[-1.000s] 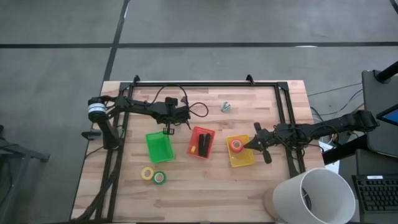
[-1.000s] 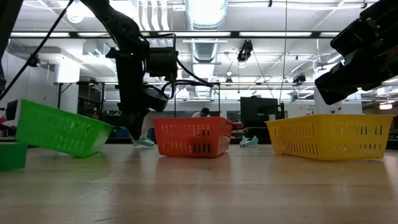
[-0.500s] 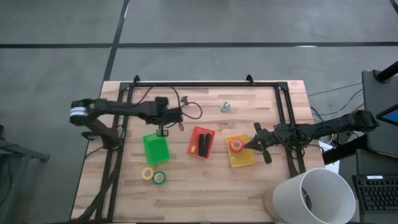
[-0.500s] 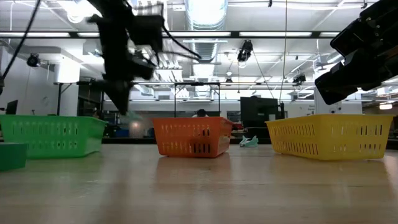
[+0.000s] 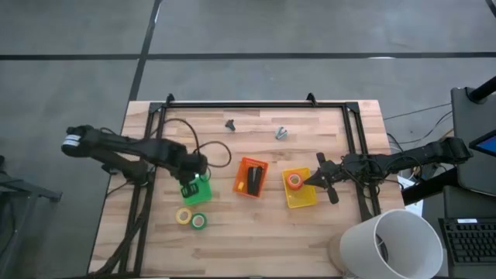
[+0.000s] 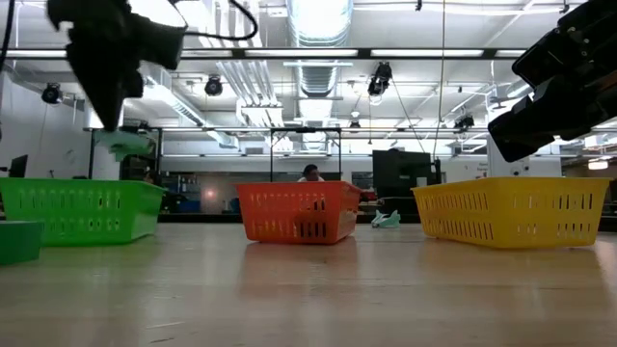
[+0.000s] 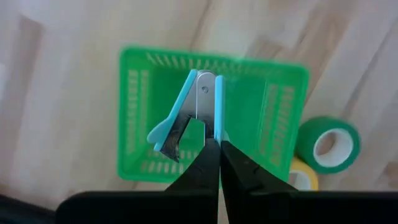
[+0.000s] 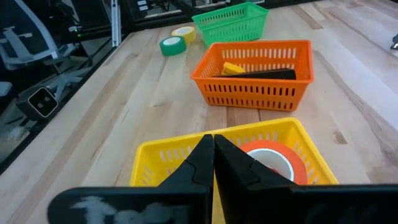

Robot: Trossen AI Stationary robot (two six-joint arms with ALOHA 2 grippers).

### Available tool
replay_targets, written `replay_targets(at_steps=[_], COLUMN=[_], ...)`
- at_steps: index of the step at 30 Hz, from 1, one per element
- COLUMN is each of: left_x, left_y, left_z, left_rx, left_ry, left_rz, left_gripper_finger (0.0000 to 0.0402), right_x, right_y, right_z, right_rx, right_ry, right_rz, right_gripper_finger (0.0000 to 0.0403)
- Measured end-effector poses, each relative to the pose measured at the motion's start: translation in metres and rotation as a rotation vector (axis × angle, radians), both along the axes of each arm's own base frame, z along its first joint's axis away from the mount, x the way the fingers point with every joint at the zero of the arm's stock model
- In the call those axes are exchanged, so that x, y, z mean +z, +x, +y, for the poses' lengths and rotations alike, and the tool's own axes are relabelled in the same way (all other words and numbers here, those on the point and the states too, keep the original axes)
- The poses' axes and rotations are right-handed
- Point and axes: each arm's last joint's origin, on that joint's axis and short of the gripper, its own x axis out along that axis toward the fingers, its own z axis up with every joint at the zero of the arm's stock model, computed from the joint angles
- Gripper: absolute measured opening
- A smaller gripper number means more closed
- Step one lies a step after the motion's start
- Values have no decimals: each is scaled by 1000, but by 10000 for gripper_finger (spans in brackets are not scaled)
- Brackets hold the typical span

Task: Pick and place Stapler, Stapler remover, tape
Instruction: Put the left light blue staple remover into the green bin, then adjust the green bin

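**benchbot_fan:** Three bins across the tabletop (image 5: 232, 240), so going left to right: the left claw (image 7: 213, 142) is pinched on the blue staple remover (image 7: 186, 112) and hangs right over the green bin (image 7: 140, 112). Yellow tape roll (image 5: 184, 216) and green tape roll (image 5: 199, 222) sit on the wood just beside that bin. For a clean drop I'd come lower first, since the low view shows the remover well above the rim, and keep it centred over the floor of the bin so it can't bounce out.

**torque_tom:** Agreed, and open slowly; that little thing looks light and could stick to a finger. Next along, the orange bin (image 5: 251, 177) already has the black stapler (image 8: 267, 74) lying in it. Then the yellow bin (image 8: 161, 155) with the red-orange tape roll (image 8: 270, 158) inside, and the right claw (image 8: 213, 149) parked over it, fingers together and holding nothing. A second remover (image 5: 282, 133) lies at the far edge, not in any bin.
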Motion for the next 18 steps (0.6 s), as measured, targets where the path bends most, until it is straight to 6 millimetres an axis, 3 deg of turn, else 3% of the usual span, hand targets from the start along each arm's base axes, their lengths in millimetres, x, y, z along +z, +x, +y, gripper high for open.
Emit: replay_targets(at_steps=[10, 18], left_x=[-50, -66], left_y=[3, 8], left_z=[-4, 1], left_rx=[16, 29], left_ry=[2, 48], left_rz=[126, 189], left_gripper_finger=[27, 75], right_x=[0, 0], right_y=[0, 0], right_z=[0, 0], right_rx=[0, 0], right_ry=[0, 0], right_rz=[-1, -2], right_gripper_finger=[8, 8])
